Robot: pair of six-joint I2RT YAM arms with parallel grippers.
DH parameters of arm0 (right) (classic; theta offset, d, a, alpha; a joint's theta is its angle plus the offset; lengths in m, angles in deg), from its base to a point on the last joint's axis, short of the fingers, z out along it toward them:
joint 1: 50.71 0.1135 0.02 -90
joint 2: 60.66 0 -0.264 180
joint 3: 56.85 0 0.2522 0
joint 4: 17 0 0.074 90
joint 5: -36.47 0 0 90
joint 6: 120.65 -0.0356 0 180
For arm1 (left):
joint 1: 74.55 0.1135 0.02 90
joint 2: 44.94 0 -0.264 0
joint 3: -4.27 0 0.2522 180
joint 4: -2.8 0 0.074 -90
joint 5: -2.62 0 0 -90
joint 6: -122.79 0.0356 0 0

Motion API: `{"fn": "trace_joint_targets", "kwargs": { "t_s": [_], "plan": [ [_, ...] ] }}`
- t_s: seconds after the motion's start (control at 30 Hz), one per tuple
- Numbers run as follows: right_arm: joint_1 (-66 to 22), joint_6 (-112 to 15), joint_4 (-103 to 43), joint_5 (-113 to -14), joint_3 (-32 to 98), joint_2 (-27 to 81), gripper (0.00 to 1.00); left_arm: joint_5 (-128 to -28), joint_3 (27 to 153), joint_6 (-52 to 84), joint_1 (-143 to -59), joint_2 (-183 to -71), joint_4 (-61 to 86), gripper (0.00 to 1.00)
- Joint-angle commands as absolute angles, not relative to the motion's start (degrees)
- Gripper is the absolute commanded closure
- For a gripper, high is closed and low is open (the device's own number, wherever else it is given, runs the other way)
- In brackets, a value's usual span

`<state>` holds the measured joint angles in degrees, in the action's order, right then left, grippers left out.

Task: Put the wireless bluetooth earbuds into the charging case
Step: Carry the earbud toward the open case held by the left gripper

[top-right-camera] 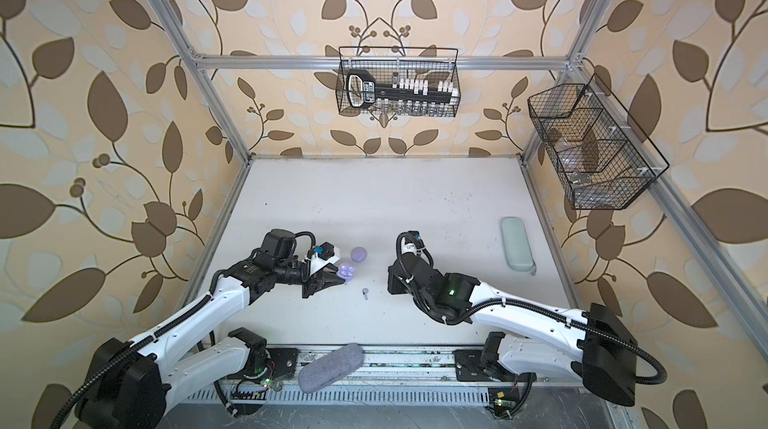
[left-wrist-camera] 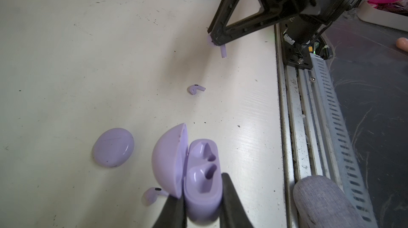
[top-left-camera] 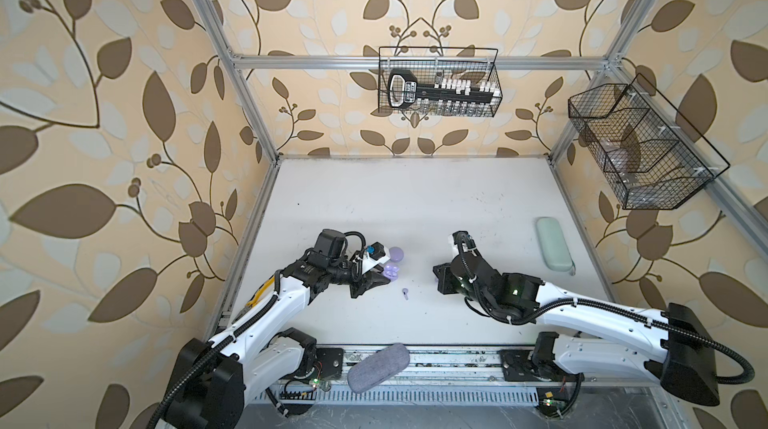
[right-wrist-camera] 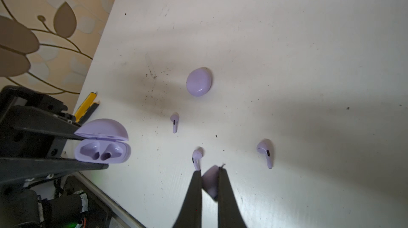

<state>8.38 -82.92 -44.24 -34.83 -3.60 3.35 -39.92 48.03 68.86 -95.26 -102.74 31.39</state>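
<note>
Right gripper [right-wrist-camera: 209, 170]: perhaps four earbuds [right-wrist-camera: 174, 121] [right-wrist-camera: 197, 157] [right-wrist-camera: 265, 149] [right-wrist-camera: 210, 186], two cases [right-wrist-camera: 199, 81] [right-wrist-camera: 102, 153].

Mint case [top-left-camera: 554, 244] on tbl [top-left-camera: 415, 198] — grey case [top-left-camera: 378, 366] on rail [top-left-camera: 449, 358].

Open charging case [top-left-camera: 392, 271]: left of the counter's [top-left-camera: 415, 198] middle, front half, between the left claw's [top-left-camera: 380, 277] jaws.
Closed case [top-left-camera: 397, 253]: just behind it, apart.
Middle earbud [top-left-camera: 404, 292]: on the counter between the two claws.
Lid-side earbud [left-wrist-camera: 152, 194]: just beside the open case's lid.
Held earbud [right-wrist-camera: 210, 185]: in the right claw [right-wrist-camera: 209, 171].
Long case [top-left-camera: 553, 244]: near the right edge.
Second long case [top-left-camera: 378, 366]: on the rail before the front edge.
Back basket [top-left-camera: 440, 82]: above the back edge.
Side basket [top-left-camera: 636, 144]: above the back right corner.
</note>
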Motion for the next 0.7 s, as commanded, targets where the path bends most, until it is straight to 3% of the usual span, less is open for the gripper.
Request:
{"fn": "trace_joint_targets", "kwargs": {
  "t_s": [0.0, 0.67],
  "plan": [
    [9.1, -87.5, -41.1, -31.6, -2.2, 3.9, 0.94, -40.0, 48.5, 67.7, -95.7, -101.7, 29.6, 0.95],
    [12.9, -97.9, -30.4, -29.0, 0.3, 9.4, 0.94, -41.7, 48.4, 65.4, -95.7, -102.2, 27.8, 0.95]
  ]
}}
